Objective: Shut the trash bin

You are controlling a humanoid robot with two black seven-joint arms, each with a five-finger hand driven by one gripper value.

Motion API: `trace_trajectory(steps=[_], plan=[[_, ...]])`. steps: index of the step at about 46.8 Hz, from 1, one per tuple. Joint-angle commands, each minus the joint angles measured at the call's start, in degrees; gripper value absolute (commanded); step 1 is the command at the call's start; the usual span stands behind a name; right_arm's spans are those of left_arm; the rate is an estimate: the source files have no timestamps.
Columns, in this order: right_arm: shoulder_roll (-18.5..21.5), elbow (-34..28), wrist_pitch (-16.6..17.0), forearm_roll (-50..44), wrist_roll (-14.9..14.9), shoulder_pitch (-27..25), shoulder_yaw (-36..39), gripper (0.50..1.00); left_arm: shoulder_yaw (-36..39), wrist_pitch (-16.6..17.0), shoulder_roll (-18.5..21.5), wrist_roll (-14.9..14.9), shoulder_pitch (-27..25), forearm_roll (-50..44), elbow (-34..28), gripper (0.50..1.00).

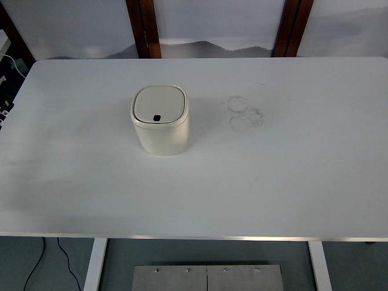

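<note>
Standing upright on the white tabletop [291, 182], left of centre and toward the far side, the cream trash bin [160, 121] has its lid [159, 103] lying flat and shut, with a small dark button [156, 117] at the lid's near edge. To the bin's right, apart from it, faint ring marks [245, 113] stain the surface. Neither hand shows anywhere over the tabletop, so whether the fingers are apart or together cannot be told. Below the near edge, 2 white legs and a grey metal plate [207, 277] are visible.
</note>
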Motion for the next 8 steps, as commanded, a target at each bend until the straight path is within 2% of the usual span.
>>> trace_trajectory(steps=[1,8], plan=[[0.0,0.0,0.0,0.0,0.0,0.2,0.0,0.995,0.0,0.0,0.0,0.0,0.0,-0.1,0.0,1.000],[0.0,0.0,0.0,-0.1,0.1,0.2,0.0,0.995,0.0,0.0,0.0,0.0,0.0,-0.2,0.0,1.000]])
